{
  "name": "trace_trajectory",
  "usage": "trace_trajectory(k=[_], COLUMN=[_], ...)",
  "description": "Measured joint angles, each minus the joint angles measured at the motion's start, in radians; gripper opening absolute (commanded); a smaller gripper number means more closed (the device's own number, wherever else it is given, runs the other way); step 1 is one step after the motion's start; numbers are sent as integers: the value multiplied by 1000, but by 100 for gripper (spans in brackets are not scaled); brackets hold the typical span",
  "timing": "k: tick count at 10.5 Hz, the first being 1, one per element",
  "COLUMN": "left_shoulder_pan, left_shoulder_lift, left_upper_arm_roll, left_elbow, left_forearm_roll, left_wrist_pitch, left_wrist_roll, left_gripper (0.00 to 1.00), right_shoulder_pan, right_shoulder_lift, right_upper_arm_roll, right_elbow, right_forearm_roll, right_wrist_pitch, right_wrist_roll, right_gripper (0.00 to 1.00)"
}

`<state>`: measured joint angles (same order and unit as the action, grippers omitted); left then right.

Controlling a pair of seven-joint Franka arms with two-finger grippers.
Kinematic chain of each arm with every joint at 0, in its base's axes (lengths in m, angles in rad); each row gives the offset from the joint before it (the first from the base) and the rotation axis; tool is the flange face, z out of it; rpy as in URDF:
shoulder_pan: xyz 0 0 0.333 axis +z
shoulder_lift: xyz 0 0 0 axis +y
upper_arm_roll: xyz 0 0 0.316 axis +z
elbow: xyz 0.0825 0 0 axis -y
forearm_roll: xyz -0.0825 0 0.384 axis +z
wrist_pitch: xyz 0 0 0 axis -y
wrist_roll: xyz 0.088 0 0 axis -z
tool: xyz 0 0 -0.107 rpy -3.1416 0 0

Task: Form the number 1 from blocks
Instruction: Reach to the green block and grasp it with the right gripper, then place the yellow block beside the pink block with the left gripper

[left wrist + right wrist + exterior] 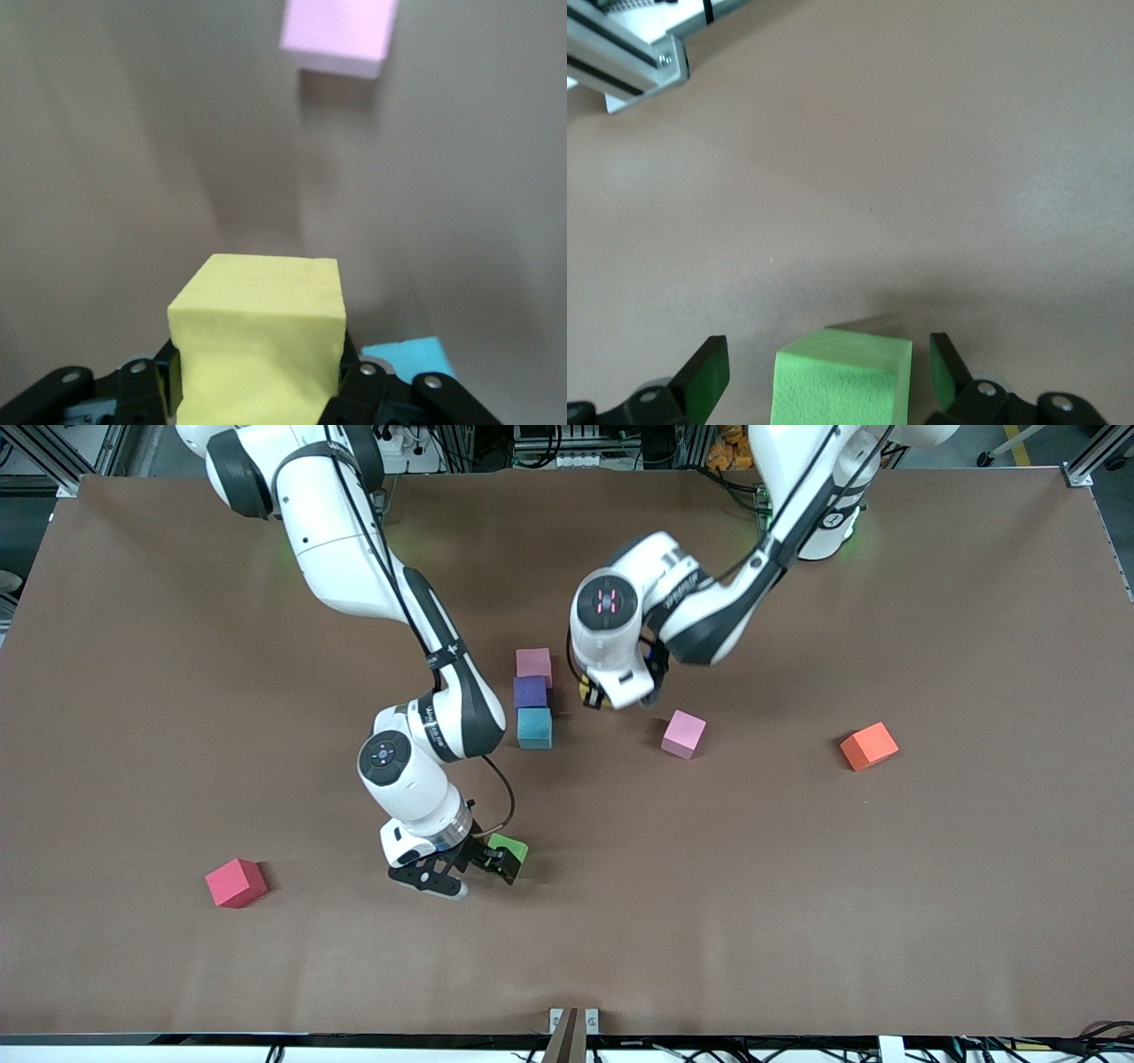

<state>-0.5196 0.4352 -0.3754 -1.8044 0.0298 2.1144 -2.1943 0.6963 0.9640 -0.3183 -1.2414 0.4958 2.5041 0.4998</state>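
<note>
Counter [930, 868]: a wide brown surface with two white robot arms reaching over it.
Column of blocks: three cubes touch in a line near the middle of the counter. The dark pink block [534, 665] lies farthest from the front camera, then the purple block [530, 691], then the light blue block [534, 727] nearest.
Left gripper [595, 695]: beside the column, toward the left arm's end of the counter. Its fingers [361, 390] are closed on the yellow block [259, 341], pressing two facing sides. The cube is held clear of the counter.
Right gripper [467, 874]: low at the counter, nearer the front camera than the column. Its fingers [707, 376] stand spread wide, one on each side of the green block [842, 378], with a gap on both sides, not gripping.
Light pink block [683, 733]: loose on the counter, near the left gripper, toward the left arm's end.
Orange cube [868, 745]: alone, farther toward the left arm's end.
Red cube [236, 882]: alone, toward the right arm's end, about as near the front camera as the green block.
</note>
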Motion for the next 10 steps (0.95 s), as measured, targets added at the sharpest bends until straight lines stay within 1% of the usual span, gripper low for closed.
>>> trace_trajectory(k=[2,3,4,5,6,7,8,10], left_shoulder_pan=[-1,-3,-8,-17,-29,-36,-43,-74], left_shoulder_lift=[-107,-137,-147,-146,-141,-131,-112,-45], left_upper_arm_roll=[-78,-124,-162,-186,-193,-193,-193,-193], left_elbow=[-173,-229,-260,-274,-280,-281,-280,-259], left_forearm_roll=[-27,-32,-32,-32,-32,-32,-32,-23], left_wrist_pitch=[99,132,160,184,207,232,262,302], left_wrist_roll=[-110,-180,-251,-311,-349,-368,-384,-427], left_gripper=[0,0,0,0,0,0,0,0], right_shoulder_pan=[19,25,31,35,36,36,36,39], right_shoulder_lift=[14,20,25,31,35,39,40,39], right_upper_arm_roll=[-3,-4,-4,-5,-7,-9,-10,-12], right_elbow=[0,0,-1,-2,-5,-14,-23,-30], right_forearm_roll=[0,0,-4,-6,-9,-15,-25,-29], right_wrist_pitch=[0,0,-1,-1,-2,-3,-3,-4], right_wrist_roll=[0,0,-1,-5,-15,-22,-26,-28], right_gripper=[100,100,100,93,75,53,43,42])
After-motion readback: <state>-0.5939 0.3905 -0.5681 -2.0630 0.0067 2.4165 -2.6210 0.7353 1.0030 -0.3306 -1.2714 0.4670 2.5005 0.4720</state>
